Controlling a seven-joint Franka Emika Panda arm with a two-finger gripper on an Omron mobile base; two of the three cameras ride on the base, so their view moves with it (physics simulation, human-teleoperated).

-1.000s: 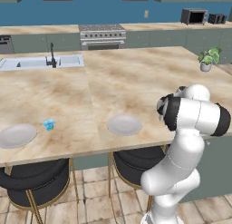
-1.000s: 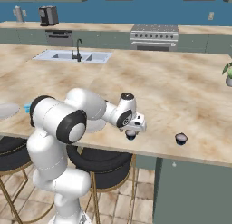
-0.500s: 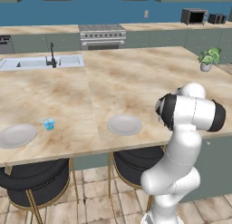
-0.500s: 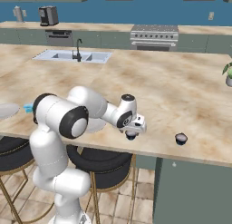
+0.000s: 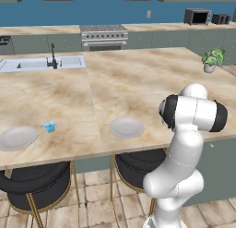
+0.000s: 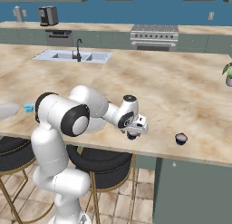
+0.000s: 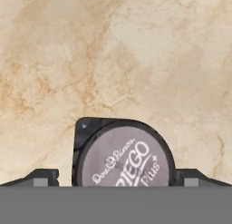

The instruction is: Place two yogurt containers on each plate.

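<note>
A dark yogurt cup (image 7: pixel 122 162) with a grey printed lid sits on the marble counter between my two fingertips (image 7: pixel 45 177). My gripper (image 6: pixel 132 133) stands open around it, close to the counter's front edge, with a thin gap at one finger. A second dark cup (image 6: pixel 181 138) sits to its right. The light blue cup (image 5: pixel 50 126) lies between the two pale plates: the left plate (image 5: pixel 17 137) and the middle plate (image 5: pixel 126 127). Both plates are bare. In the right base view my arm hides part of the middle plate (image 6: pixel 94 126).
A sink (image 5: pixel 44 63) with a faucet is set in the far left of the island. A potted plant (image 5: pixel 211 60) stands at the far right. Dark stools (image 5: pixel 37 183) sit under the front edge of the counter (image 6: pixel 190 153).
The hand has sunk a little over the dark cup, and the elbow has shifted slightly. The cups and plates lie where they were.
</note>
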